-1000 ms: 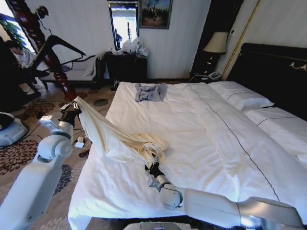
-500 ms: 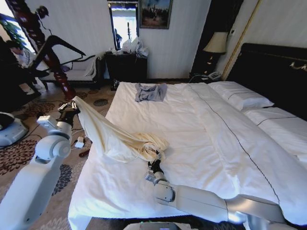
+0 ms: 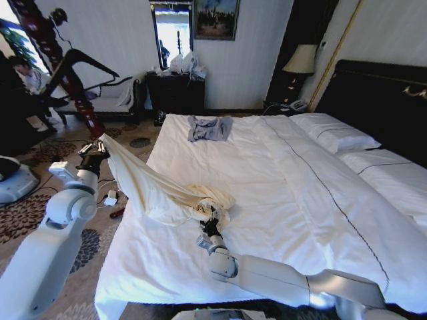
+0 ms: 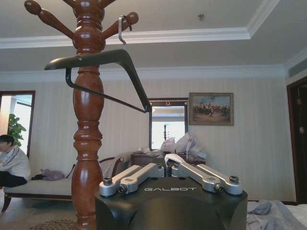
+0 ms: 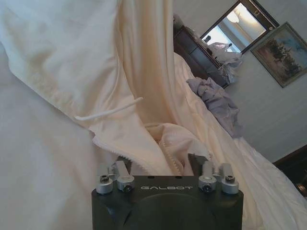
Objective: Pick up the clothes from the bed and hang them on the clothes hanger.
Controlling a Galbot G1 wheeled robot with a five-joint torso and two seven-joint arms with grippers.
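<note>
- Between the two grippers, one cream garment, the clothes, stretches as a slanting band from beyond the bed's near left edge down onto the sheet, where it ends in a crumpled heap.
- The left gripper is clenched on the upper end of the clothes, out over the carpet beside the bed; in the left wrist view its fingers meet on a small fold of pale cloth.
- The right gripper sits at the bunched lower end of the clothes on the bed; in the right wrist view cream fabric fills the gap between its parted fingers, but I cannot tell whether they grip it.
- The bed is one wide bed with white sheets, two white pillows and a dark headboard.
- One smaller blue-grey garment lies crumpled near the far end of the bed, well apart from both grippers.
- One clothes hanger, black with a silver hook, hangs on a peg of the one dark-red wooden post, above and beyond the left gripper's fingers.
</note>
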